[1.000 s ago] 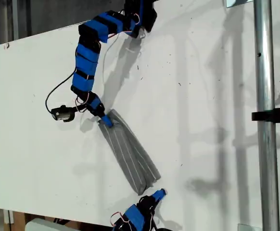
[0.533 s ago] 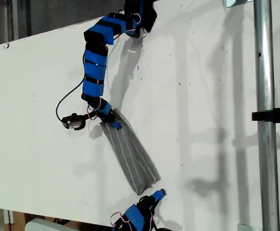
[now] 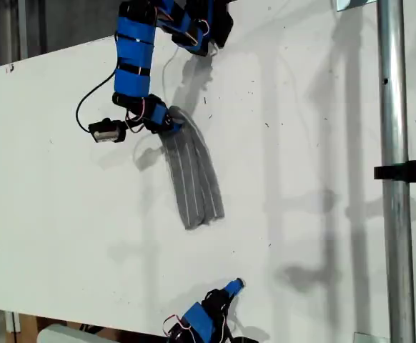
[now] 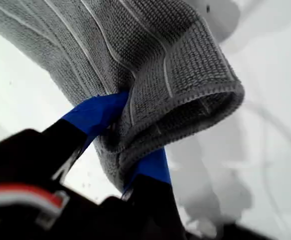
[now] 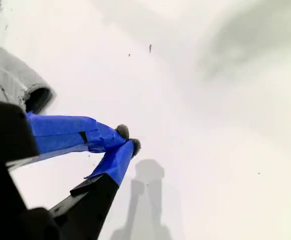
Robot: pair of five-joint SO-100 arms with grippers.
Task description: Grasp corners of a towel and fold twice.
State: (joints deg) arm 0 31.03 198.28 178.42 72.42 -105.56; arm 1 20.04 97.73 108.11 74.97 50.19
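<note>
Between the blue-taped fingers point(image 4: 103, 111) of my first pincer point(image 4: 130, 145) sits a folded end of the towel point(image 3: 191, 174), pinched tight; the layered hem curls out past the tips in the first wrist view.

- First pincer point(image 3: 171, 125): toward the top of the exterior view, on the blue-and-black arm point(image 3: 134, 57) that reaches down from that view's top edge. A small grey camera module point(image 3: 105, 130) on a black cable point(image 3: 86, 107) hangs just beside it.
- Towel: folded into a long narrow grey strip with pale stripes running lengthwise, lying on the white bench point(image 3: 308, 143) from the first pincer down toward the middle of the exterior view. Its free end point(image 3: 204, 216) lies flat.
- Second pincer point(image 5: 128, 140): tips pressed together, holding nothing, above bare bench. It sits at the bottom edge of the exterior view point(image 3: 235, 286), well apart from the towel's free end.
- Metal pole point(image 3: 394, 171): upright along the exterior view's right.
</note>
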